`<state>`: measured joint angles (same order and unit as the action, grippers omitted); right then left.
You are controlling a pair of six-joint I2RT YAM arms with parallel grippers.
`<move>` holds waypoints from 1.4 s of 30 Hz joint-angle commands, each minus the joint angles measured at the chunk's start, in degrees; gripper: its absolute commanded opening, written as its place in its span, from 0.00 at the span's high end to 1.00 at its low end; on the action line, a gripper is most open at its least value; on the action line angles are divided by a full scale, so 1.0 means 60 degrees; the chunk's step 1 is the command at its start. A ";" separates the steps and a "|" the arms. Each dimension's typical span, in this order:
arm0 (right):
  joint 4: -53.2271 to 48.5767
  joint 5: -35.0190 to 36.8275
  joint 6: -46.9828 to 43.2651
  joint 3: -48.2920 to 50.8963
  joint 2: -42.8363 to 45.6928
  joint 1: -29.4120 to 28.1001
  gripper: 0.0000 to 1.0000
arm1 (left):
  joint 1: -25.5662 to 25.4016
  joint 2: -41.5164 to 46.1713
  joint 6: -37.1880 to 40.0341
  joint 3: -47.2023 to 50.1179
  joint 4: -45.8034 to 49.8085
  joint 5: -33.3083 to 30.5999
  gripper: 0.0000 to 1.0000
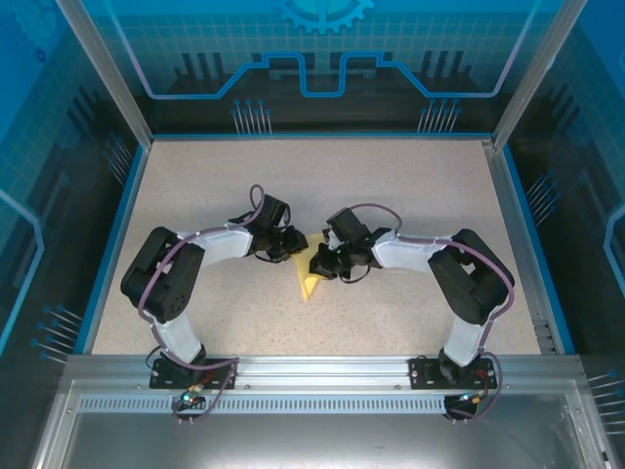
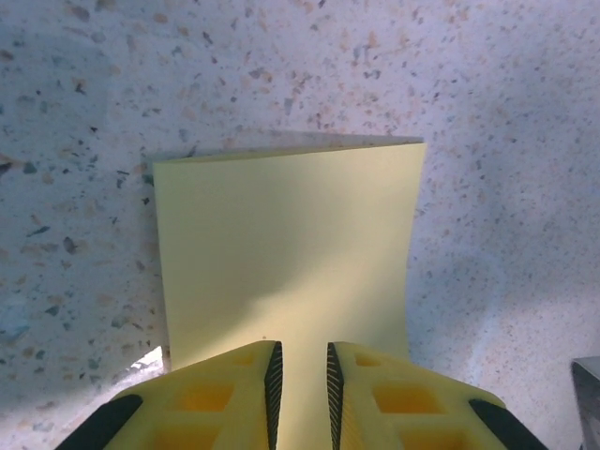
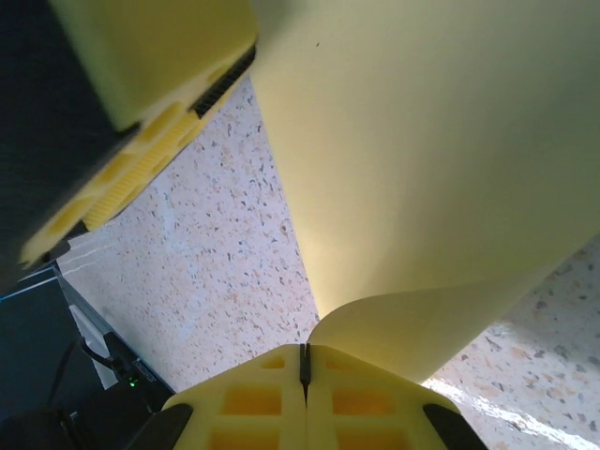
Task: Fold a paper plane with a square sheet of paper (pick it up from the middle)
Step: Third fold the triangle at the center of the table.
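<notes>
The square sheet of paper [image 1: 311,276] lies on the bench [image 1: 410,195] at 4 o'clock from the left hand [image 2: 301,364] (slightly parted, over its face). The right hand [image 3: 304,356] pinches the pale yellow sheet tight, curling it upward.

pale yellow sheet of paper [image 1: 311,278], folded, edge curling up

Yellow paper [image 1: 311,280] on speckled table [image 1: 410,186]

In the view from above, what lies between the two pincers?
The yellow paper lies between the left pincer and the right pincer; the top view shows it.
</notes>
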<state>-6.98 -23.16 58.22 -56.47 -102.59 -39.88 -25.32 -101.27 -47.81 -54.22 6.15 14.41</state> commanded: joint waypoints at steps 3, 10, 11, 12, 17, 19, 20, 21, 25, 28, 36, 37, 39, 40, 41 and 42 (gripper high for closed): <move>0.0017 0.0168 -0.0080 -0.0311 -0.0385 -0.0132 0.94 | 0.0045 -0.0347 0.0203 -0.0211 0.0244 -0.0041 0.77; 0.0290 0.0246 -0.0020 -0.0436 -0.0675 -0.0198 0.94 | 0.0045 -0.0538 0.0237 -0.0236 0.0409 -0.0047 0.77; 0.0313 0.0226 -0.0020 -0.0442 -0.0700 -0.0228 0.94 | 0.0045 -0.0545 0.0246 -0.0257 0.0397 -0.0056 0.77; 0.0321 0.0233 -0.0013 -0.0447 -0.0728 -0.0235 0.94 | 0.0046 -0.0553 0.0253 -0.0251 0.0416 -0.0053 0.77; 0.0373 0.0312 -0.0001 -0.0535 -0.0877 -0.0235 0.94 | 0.0046 -0.0556 0.0271 -0.0240 0.0410 -0.0043 0.77; 0.0360 0.0339 -0.0028 -0.0604 -0.0940 -0.0235 0.94 | 0.0045 -0.0574 0.0263 -0.0248 0.0415 -0.0040 0.77; 0.0348 0.0359 -0.0040 -0.0621 -0.0964 -0.0236 0.94 | 0.0046 -0.0596 0.0259 -0.0226 0.0396 -0.0024 0.77; 0.0329 0.0380 -0.0047 -0.0630 -0.0994 -0.0238 0.94 | 0.0045 -0.0597 0.0255 -0.0222 0.0408 -0.0015 0.77; 0.0373 0.0388 -0.0064 -0.0674 -0.1077 -0.0249 0.94 | 0.0045 -0.0596 0.0251 -0.0231 0.0413 -0.0015 0.77; 0.0358 0.0371 -0.0107 -0.0700 -0.1116 -0.0252 0.94 | 0.0045 -0.0597 0.0258 -0.0222 0.0398 0.0016 0.77; 0.0417 0.0340 -0.0166 -0.0767 -0.1218 -0.0296 0.94 | 0.0047 -0.0608 0.0235 -0.0207 0.0381 0.0015 0.77; 0.0431 0.0347 -0.0167 -0.0770 -0.1227 -0.0290 0.94 | 0.0046 -0.0602 0.0238 -0.0211 0.0388 0.0015 0.77; 0.0417 0.0364 -0.0163 -0.0782 -0.1257 -0.0297 0.94 | 0.0045 -0.0599 0.0235 -0.0194 0.0388 0.0031 0.77; 0.0431 0.0373 -0.0151 -0.0781 -0.1271 -0.0286 0.94 | 0.0045 -0.0604 0.0235 -0.0196 0.0384 0.0028 0.77; 0.0442 0.0381 -0.0136 -0.0762 -0.1287 -0.0297 0.94 | 0.0045 -0.0597 0.0244 -0.0202 0.0386 0.0029 0.77; 0.0460 0.0423 -0.0123 -0.0751 -0.1287 -0.0297 0.94 | 0.0045 -0.0600 0.0234 -0.0187 0.0382 0.0029 0.77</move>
<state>-4.84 -21.43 58.02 -59.75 -109.23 -40.95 -25.32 -103.90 -47.59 -54.65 7.01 14.41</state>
